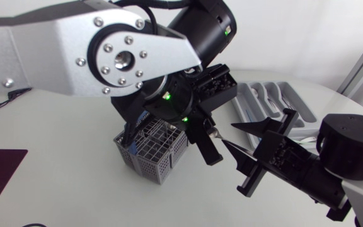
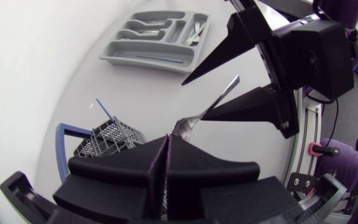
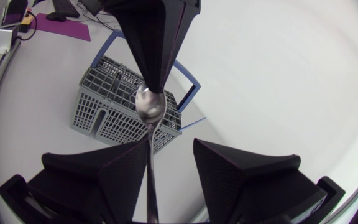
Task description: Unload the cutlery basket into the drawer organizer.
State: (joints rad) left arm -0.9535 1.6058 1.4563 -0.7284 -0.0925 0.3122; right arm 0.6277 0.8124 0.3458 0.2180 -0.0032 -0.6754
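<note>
"Left wrist view, near to far. State of its own gripper?"

"Left gripper (image 2: 166, 140): fingers pressed together, pinching the spoon (image 2: 185, 126) at its bowl end. The spoon is held clear of the table (image 2: 55, 74), with its handle pointing away from the gripper."

"Next item ahead?"

"Right gripper (image 2: 192, 101): fingers spread. The spoon handle passes between them. In the right wrist view the handle runs along the inner edge of one finger (image 3: 110, 177), and the other finger stands apart from it."

"Basket position?"

"Basket (image 2: 110, 138): grey mesh with a blue handle. It stands on the table near its middle, just beside and below the left gripper. In the head view it sits under the left arm's last link."

"Organizer position?"

"Organizer (image 2: 142, 62): a grey tray, the farthest item, toward the table's far right edge and well apart from the basket. Cutlery lies in several of its compartments. The individual pieces are too small to identify with certainty."
</note>
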